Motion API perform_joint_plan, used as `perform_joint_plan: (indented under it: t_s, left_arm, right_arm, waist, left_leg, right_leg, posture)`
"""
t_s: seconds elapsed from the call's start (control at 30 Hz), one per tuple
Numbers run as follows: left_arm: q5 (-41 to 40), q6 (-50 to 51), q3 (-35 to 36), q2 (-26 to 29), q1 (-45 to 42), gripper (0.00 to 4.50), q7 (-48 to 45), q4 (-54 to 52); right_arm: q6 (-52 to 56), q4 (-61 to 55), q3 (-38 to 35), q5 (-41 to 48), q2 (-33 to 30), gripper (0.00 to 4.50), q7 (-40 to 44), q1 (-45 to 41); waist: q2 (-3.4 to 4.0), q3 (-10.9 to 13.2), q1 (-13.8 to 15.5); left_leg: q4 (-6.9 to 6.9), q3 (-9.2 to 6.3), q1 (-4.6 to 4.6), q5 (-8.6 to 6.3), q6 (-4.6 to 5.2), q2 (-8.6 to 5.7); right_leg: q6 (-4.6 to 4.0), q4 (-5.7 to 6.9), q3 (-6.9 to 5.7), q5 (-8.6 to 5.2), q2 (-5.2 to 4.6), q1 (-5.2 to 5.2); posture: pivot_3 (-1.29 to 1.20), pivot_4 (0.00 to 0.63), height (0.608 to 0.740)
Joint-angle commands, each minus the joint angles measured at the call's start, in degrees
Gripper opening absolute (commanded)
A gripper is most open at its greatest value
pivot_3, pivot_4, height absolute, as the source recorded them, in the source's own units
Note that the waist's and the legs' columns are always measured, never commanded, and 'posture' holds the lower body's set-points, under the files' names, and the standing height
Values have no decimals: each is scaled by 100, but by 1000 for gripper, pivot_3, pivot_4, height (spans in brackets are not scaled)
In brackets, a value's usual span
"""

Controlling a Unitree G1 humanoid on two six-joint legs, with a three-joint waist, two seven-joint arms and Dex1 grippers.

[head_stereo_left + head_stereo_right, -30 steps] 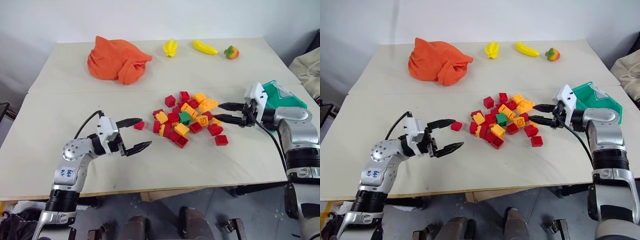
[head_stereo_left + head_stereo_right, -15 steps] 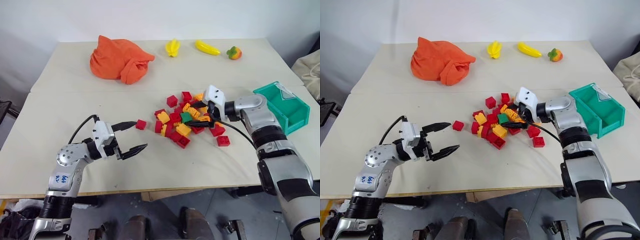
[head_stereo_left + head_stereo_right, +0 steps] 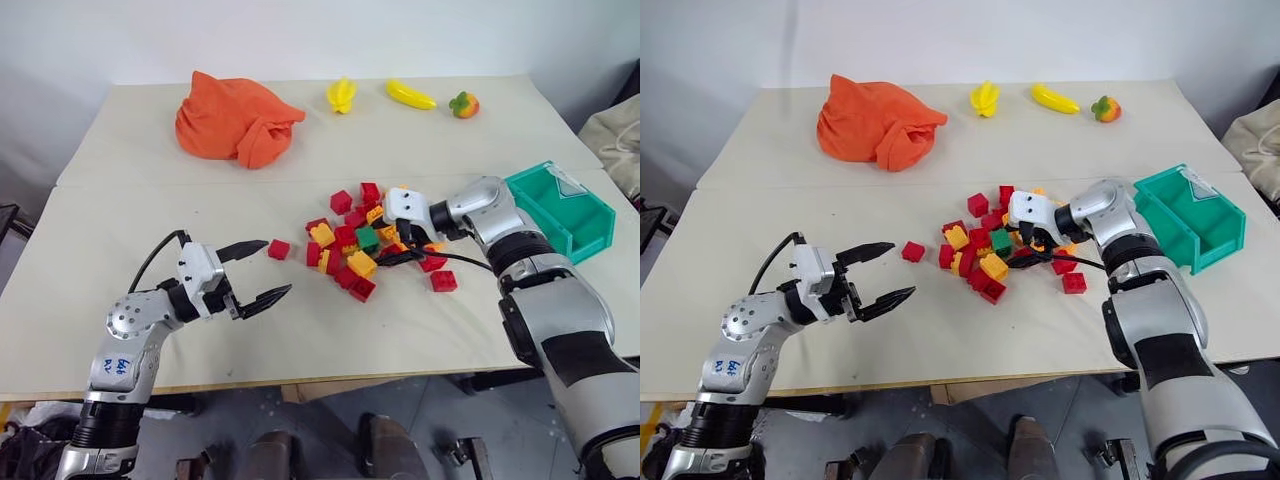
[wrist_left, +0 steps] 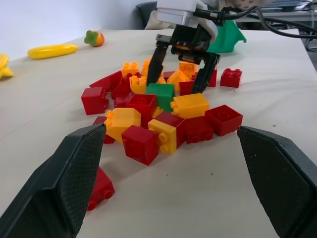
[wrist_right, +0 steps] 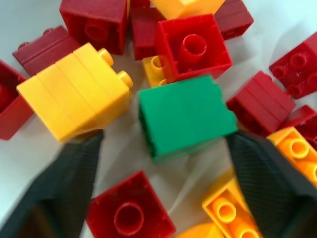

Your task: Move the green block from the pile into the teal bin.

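Note:
The green block [image 5: 185, 115] lies in the middle of the pile [image 3: 345, 237] of red and yellow-orange bricks at the table's centre. My right gripper [image 3: 381, 240] reaches into the pile from the right, angled down. It is open, and its two fingers [image 4: 203, 74] stand on either side of the green block [image 4: 160, 92] without closing on it. My left gripper [image 3: 273, 267] hovers open left of the pile, with nothing between its fingers, close to a lone red brick [image 3: 278, 249]. The teal bin [image 3: 565, 215] stands at the table's right edge.
An orange cloth [image 3: 235, 118] lies bunched at the back left. Along the back edge sit a yellow toy fruit [image 3: 341, 95], a toy banana [image 3: 410, 95] and an orange-and-green toy fruit [image 3: 463, 104]. A single red brick [image 3: 443, 281] lies right of the pile.
My right arm has swung left from beside the teal bin into the pile, and its gripper has tipped downward around the green block. The left gripper has hardly moved.

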Motion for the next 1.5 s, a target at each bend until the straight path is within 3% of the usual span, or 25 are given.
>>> perform_joint_plan:
  t_s: [0.03,0.3,0.47,0.53,0.9,1.13,1.27,1.5]
  left_arm:
    - [-65,-10,97,41,39,4500,66,-284]
    - [-82,32,122,60,64,4500,90,-334]
    - [-82,56,118,59,49,4500,85,-351]
    - [-84,57,105,56,43,4500,67,-349]
    - [-72,37,-220,-162,-413,4500,-158,-18]
    - [-205,120,-514,-758,-1006,4500,-188,229]
    - [-120,38,-628,-882,-1165,4500,-290,416]
    - [-67,-120,-593,-849,-1274,4500,-368,689]
  right_arm:
    - [19,32,-115,-37,90,2640,-175,-195]
    - [17,84,-182,-48,194,2640,-198,-149]
    - [30,19,-430,132,200,1782,-74,-32]
    - [-57,-34,-543,209,139,1783,-177,17]
    - [-66,-1083,-1915,1408,-1166,1783,-156,586]
    - [787,-2126,-3074,1938,-2763,1783,-1441,1774]
    - [1032,-1960,-3381,1755,-3378,1783,-2592,2482]
    - [1416,-1805,-3525,1869,-3411,1783,-3376,2848]
  waist:
    - [0,0,-3]
    - [2,1,-2]
    - [2,1,-15]
    - [2,1,-12]
    - [3,2,65]
    - [3,2,220]
    - [3,2,215]
    - [3,2,148]
  left_leg:
    - [0,0,0,0,0,0]
    - [0,-6,0,0,-1,-3]
    - [0,-4,0,0,-1,-2]
    - [0,-5,0,0,-1,-3]
    - [1,-4,-1,-1,0,-6]
    - [1,5,-7,-1,1,-5]
    - [1,31,-6,-1,1,-5]
    - [0,105,7,0,4,11]
  right_leg:
    - [0,1,0,0,0,0]
    - [0,1,0,0,-1,1]
    - [0,2,0,0,0,1]
    - [0,3,0,0,-1,0]
    - [0,-2,-1,0,-3,5]
    - [0,-8,-4,0,-3,5]
    - [1,-10,-3,0,-2,5]
    - [1,-6,7,0,2,5]
  posture:
    - [0,150,740]
    - [0,150,740]
    - [0,150,740]
    - [0,150,740]
    - [0,150,740]
    - [0,150,740]
    - [0,150,740]
    - [0,150,740]
